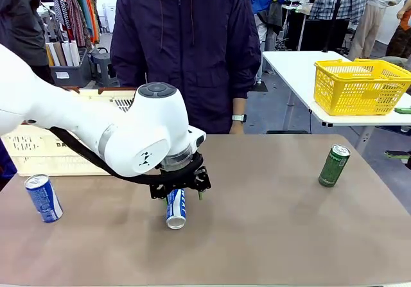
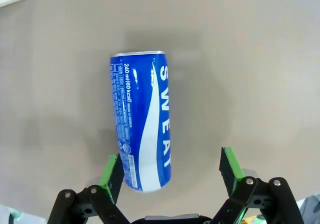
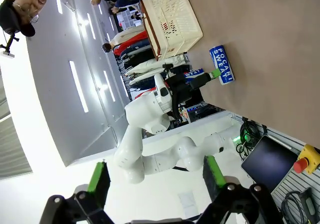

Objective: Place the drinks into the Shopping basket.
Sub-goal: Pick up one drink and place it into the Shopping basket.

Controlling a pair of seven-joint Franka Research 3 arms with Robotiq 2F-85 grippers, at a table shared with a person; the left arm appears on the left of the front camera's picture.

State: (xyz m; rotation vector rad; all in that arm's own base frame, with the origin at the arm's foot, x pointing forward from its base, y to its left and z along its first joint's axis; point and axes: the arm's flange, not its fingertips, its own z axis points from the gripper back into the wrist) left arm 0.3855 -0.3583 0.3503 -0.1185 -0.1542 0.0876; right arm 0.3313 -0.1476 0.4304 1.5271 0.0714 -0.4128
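Note:
A blue-and-white drink can (image 1: 176,208) lies on its side in the middle of the brown table. My left gripper (image 1: 180,191) hangs just above it, open. In the left wrist view the can (image 2: 142,121) lies lengthwise, its near end beside one green-padded finger (image 2: 112,174); the left gripper (image 2: 171,156) holds nothing. A second blue-and-white can (image 1: 43,198) stands at the table's left. A green can (image 1: 334,165) stands at the right. The cream Shopping basket (image 1: 32,152) sits at the back left, partly behind my left arm. My right gripper (image 3: 156,176) is open and empty, well off the table.
A person in a dark jacket (image 1: 186,43) stands at the far edge, hands down. A yellow mesh basket (image 1: 359,85) sits on a separate white table at the back right. Bare tabletop lies between the middle can and the green can.

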